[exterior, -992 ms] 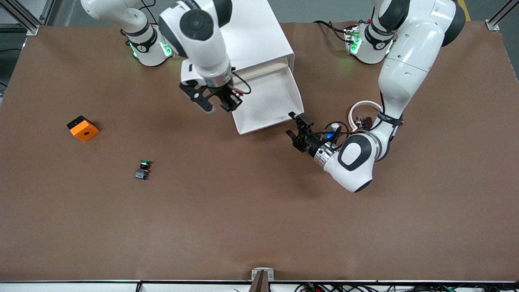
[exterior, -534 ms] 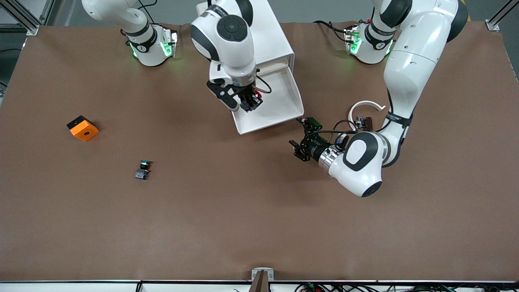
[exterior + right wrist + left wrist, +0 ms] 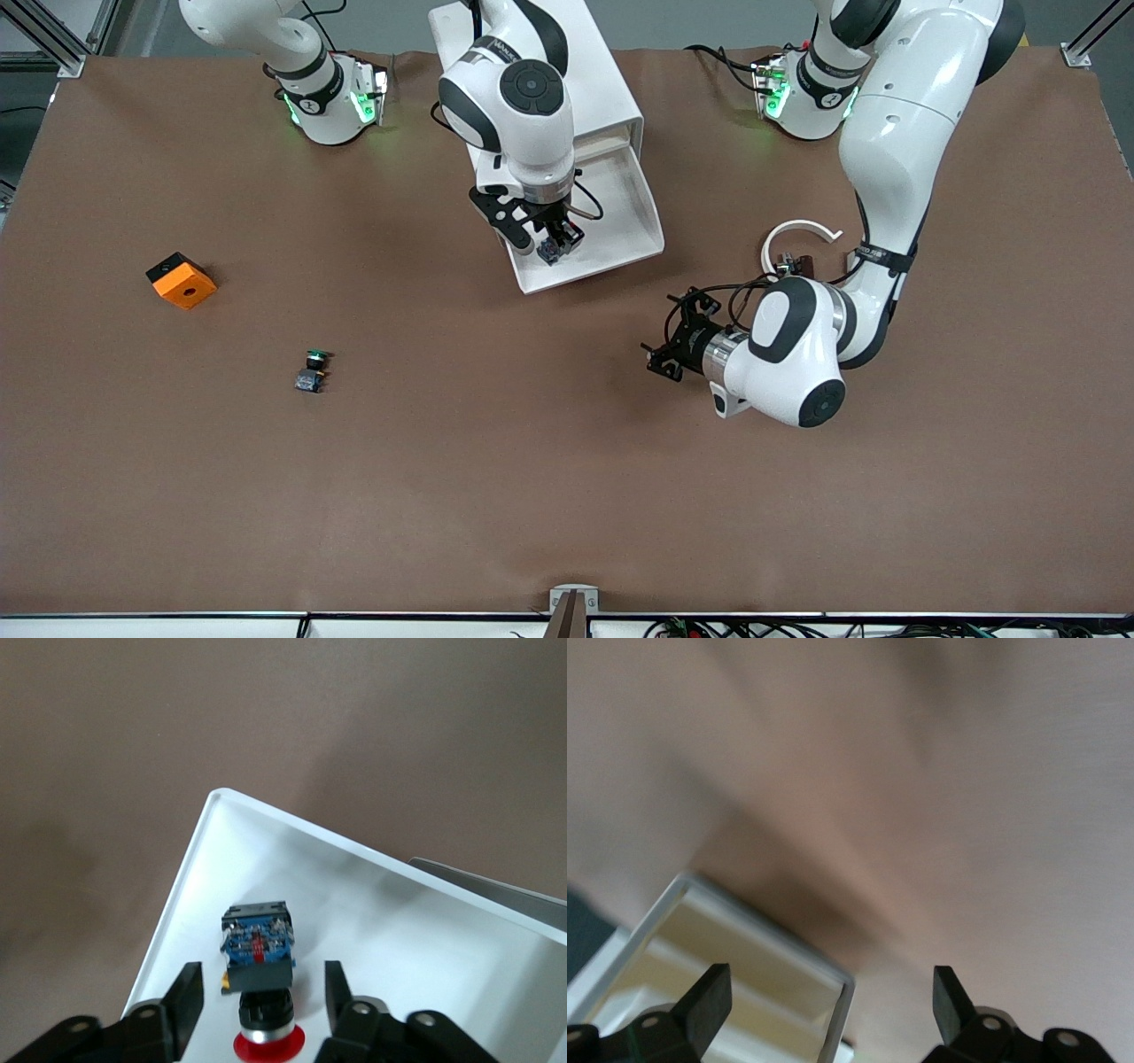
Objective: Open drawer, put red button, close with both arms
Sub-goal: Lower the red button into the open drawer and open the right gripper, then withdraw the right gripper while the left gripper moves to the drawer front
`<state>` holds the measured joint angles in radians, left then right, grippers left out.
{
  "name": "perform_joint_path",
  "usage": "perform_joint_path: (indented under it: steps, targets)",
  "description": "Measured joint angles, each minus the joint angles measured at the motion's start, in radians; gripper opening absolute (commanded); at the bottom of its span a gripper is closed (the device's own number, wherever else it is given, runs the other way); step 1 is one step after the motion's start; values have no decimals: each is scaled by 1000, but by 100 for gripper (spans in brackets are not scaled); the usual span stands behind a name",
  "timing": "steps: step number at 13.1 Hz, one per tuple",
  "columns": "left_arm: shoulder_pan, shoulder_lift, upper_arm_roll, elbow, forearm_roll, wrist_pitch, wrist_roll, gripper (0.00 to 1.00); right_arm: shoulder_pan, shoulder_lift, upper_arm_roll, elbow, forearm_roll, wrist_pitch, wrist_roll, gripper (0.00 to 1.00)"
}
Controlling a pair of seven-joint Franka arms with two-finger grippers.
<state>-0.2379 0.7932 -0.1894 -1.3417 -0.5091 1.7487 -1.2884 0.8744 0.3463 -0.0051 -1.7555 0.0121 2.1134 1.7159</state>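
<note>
Two arms are at work over the brown counter [image 3: 532, 496]. Pulled out of the white cabinet [image 3: 602, 89] near the counter's edge where the bases stand, the drawer [image 3: 620, 232] hangs open. Right gripper [image 3: 551, 244] sits low inside it, near its front corner, and the red button [image 3: 259, 961] lies between the fingers [image 3: 184, 1003], which stand apart on either side with a gap showing, so it looks let go rather than clamped. It rests on the tray floor, red cap toward the gripper.

Left gripper [image 3: 675, 341], jaws spread wide and empty, hovers over bare counter off the drawer's front corner, toward the left arm's end.

I'd judge the button light, rigid and small; its squared black and blue body offers flatter faces to pinch than the round cap, which could slip. A green-capped button [image 3: 311, 370] and an orange block [image 3: 181, 280] lie toward the right arm's end.
</note>
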Motion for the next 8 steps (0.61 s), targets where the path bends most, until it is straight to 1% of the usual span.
perform_joint_path:
  steps: [2, 4, 6, 8]
  targets:
    - [-5, -12, -1, 0, 83, 70, 131, 100, 0, 0, 0, 14, -5, -1, -4, 100]
    - [-21, -23, -2, 0, 188, 135, 216, 100, -1, 0, -8, 42, -10, -17, -36, 100]
    - [-37, -33, -2, 0, 252, 222, 244, 100, -21, 0, -21, 99, -12, -103, -130, 100]
    - [-45, -44, -3, 1, 286, 273, 271, 100, -86, -1, -28, 173, -13, -210, -280, 100]
